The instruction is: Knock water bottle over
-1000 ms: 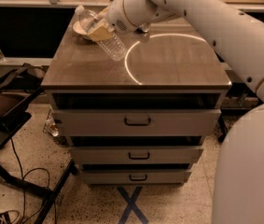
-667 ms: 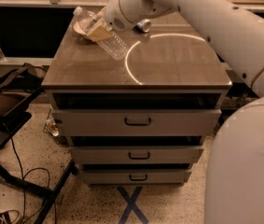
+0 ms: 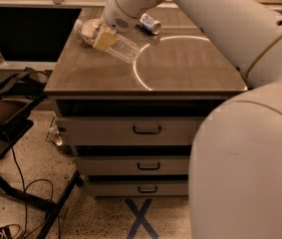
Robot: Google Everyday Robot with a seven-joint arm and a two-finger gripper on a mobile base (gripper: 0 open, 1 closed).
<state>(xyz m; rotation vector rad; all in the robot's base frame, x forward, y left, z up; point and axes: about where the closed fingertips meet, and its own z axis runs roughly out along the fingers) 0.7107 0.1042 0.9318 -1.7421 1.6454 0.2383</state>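
Seemingly tilted, clear ribbed water bottle, pincer around its middle.

At the surface's far left, the hand partly hides the water bottle; the arm runs off-frame right.

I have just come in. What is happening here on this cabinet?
A robot arm reaches over the drawer cabinet. Its tool is at the far left part of the top, around the middle of the water bottle. The bottle is held tilted above the top, so the knock isn't done yet. A silver-blue can lies further back.
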